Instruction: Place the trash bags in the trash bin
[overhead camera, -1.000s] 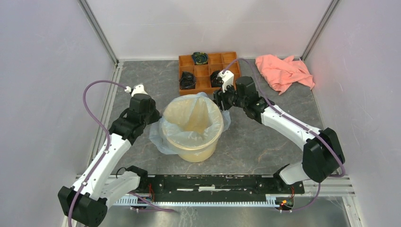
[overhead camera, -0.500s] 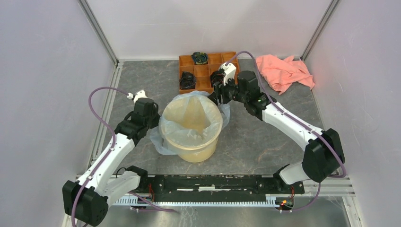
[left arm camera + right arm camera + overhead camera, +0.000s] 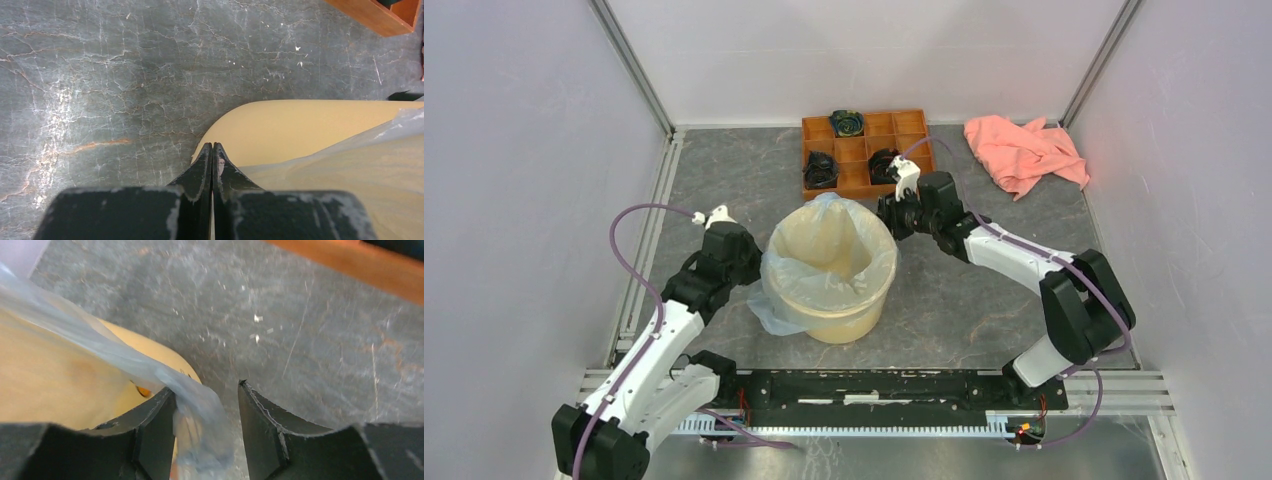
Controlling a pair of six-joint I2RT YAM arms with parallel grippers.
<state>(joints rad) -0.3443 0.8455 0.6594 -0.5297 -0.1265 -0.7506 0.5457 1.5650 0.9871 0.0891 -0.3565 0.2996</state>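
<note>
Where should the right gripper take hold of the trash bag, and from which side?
Pinch the loose fold of the trash bag spilling over the rim of the trash bin, coming from outside. That fold hangs free between the open fingers of the right gripper; inside, it hugs the wall.

One bin (image 3: 836, 322), one bag (image 3: 769, 300), one tray (image 3: 913, 123), one cloth (image 3: 1024, 150), three dark bundles (image 3: 821, 170)

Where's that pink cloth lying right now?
In the top view, the crumpled salmon-pink cloth lies in the far right corner, just right of the compartmented orange-brown wooden tray.
</note>
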